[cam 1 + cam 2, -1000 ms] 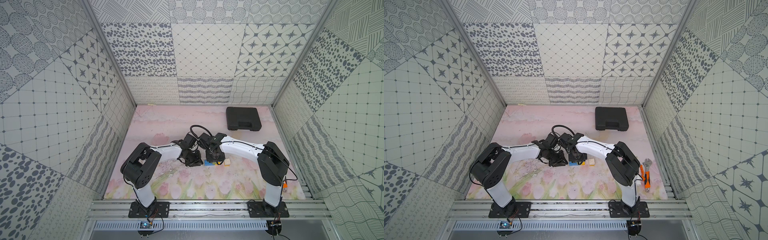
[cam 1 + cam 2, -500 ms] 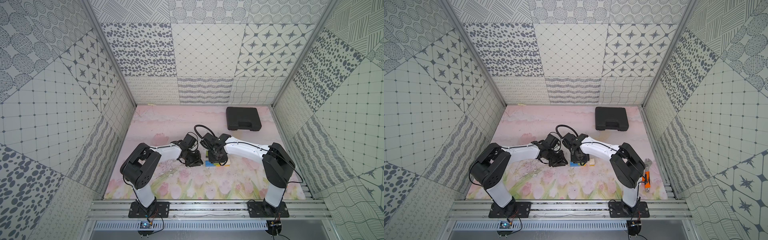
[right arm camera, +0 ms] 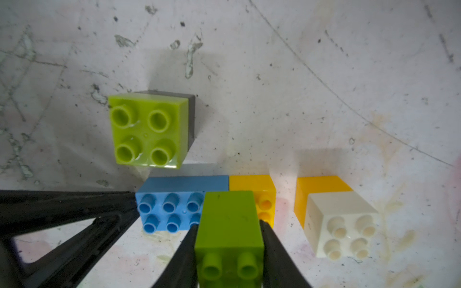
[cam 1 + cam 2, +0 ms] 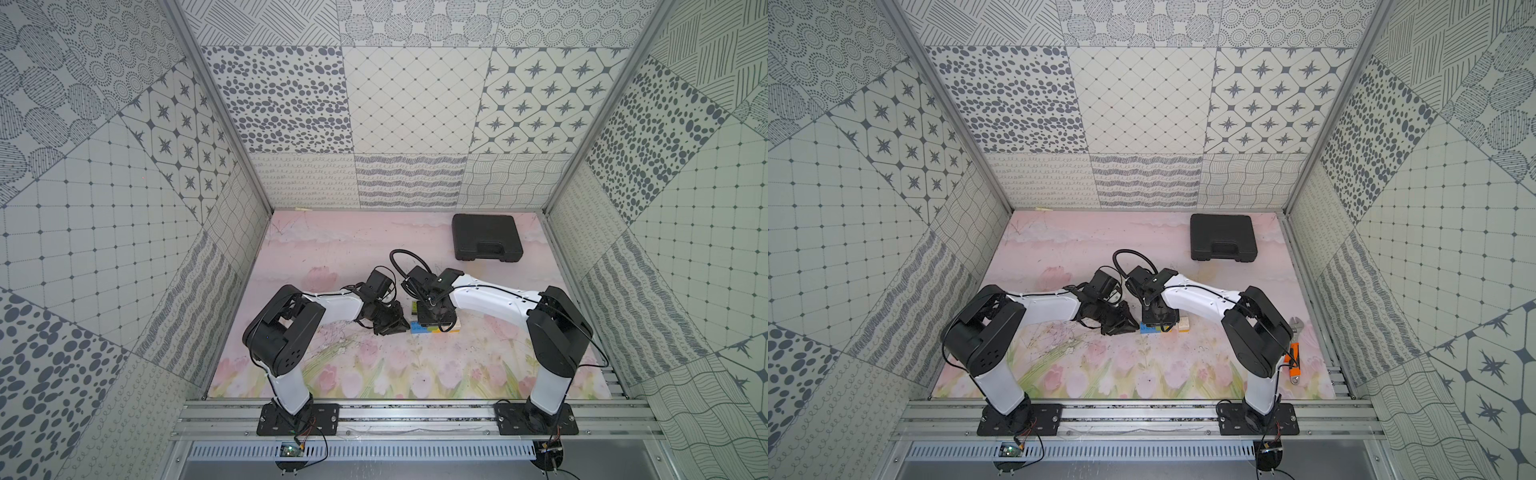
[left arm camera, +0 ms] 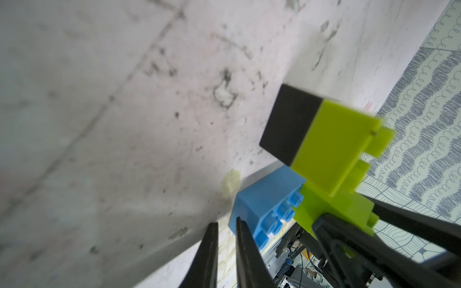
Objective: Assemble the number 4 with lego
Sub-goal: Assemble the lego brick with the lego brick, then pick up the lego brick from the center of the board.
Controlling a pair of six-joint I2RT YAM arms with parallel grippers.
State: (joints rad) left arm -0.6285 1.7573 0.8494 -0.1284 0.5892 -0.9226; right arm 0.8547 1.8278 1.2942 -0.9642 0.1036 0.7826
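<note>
Green brick [image 3: 228, 214]: cut off by the frame edge; covers part of the blue brick [image 3: 174, 199] and a yellow brick [image 3: 252, 185]; contact with the right claw [image 3: 227, 224] not discernible. Black brick [image 3: 191, 119]: only a side sliver shows under a second green brick [image 3: 149, 129]. Brick cluster [image 4: 430, 329], in both top views: largely hidden beneath the right arm [image 4: 490, 299]. Wrench [image 4: 1294, 327], in a top view: partly behind that arm.

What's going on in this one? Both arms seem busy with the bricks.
The robot is partway through building the lego 4. The right gripper straddles a green brick set across the seam between the blue brick and a yellow brick; whether it is gripping is unclear. The left gripper sits at the blue brick's end, seemingly steadying it. A green-on-black stack and a white-on-yellow stack stand nearby, not yet joined.
</note>
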